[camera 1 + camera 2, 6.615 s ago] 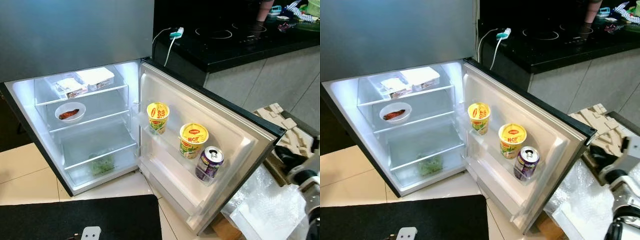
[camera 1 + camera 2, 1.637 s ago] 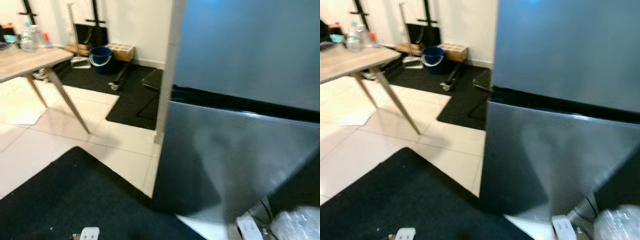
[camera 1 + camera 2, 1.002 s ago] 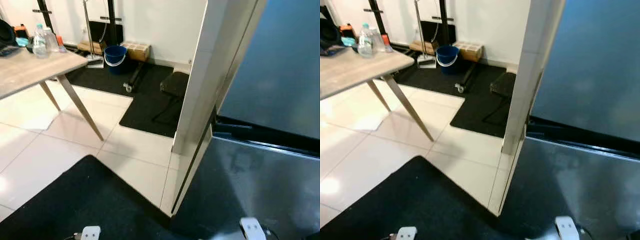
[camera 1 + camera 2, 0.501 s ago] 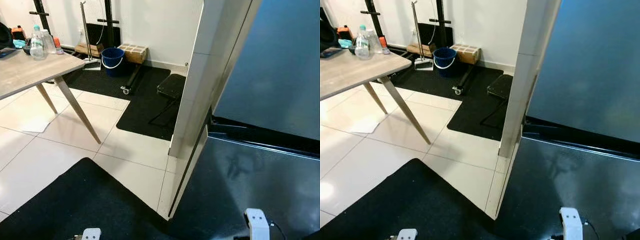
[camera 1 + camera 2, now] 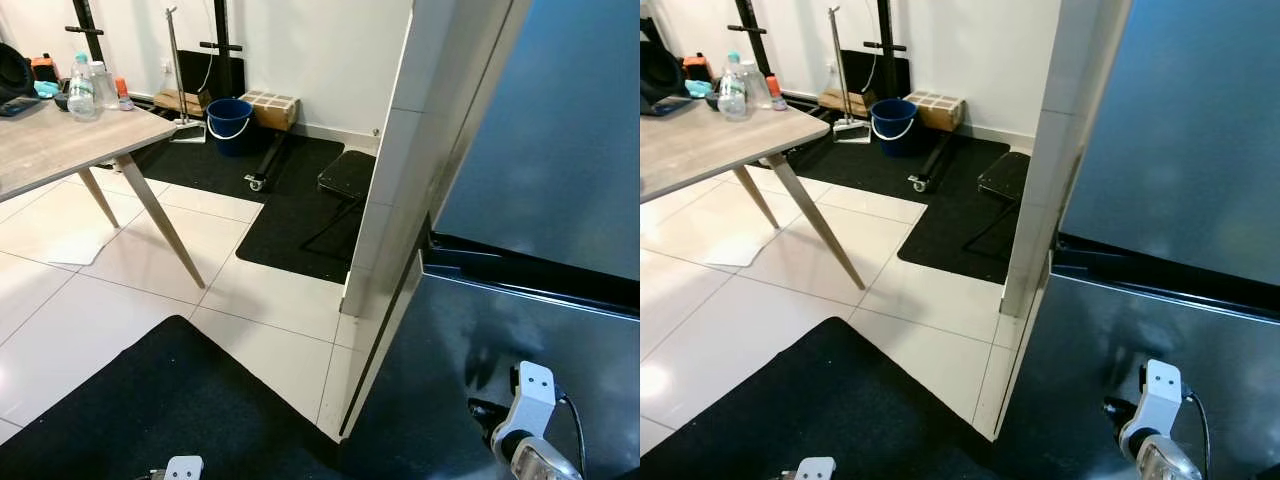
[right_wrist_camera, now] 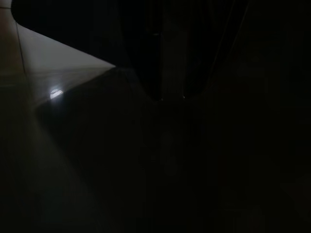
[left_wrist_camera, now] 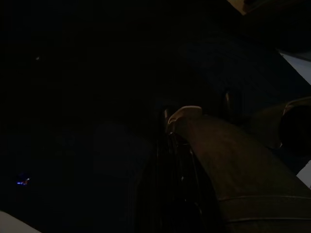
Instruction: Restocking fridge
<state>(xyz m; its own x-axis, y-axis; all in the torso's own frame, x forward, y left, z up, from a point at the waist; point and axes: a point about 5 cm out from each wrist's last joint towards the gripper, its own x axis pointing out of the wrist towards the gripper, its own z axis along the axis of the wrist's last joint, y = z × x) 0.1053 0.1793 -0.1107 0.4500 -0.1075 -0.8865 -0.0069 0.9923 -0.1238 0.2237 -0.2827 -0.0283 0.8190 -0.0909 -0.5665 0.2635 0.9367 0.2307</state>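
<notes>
The fridge (image 5: 560,150) is standing shut on the right, its dark doors facing the camera; the right gripper (image 5: 528,420) is hanging low before the lower door, jaws impossible to judge; a wooden surface (image 5: 60,150) carrying bottles (image 5: 80,85) is sitting far left.

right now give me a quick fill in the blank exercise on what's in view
1. The bucket by the far wall is ____ in colour.
2. The bottles stand on a wooden ____.
3. The mat nearest the robot lies on white floor ____.
4. The right gripper is low in front of the dark, shiny ____.

Missing words: blue; table; tiles; fridge
</notes>
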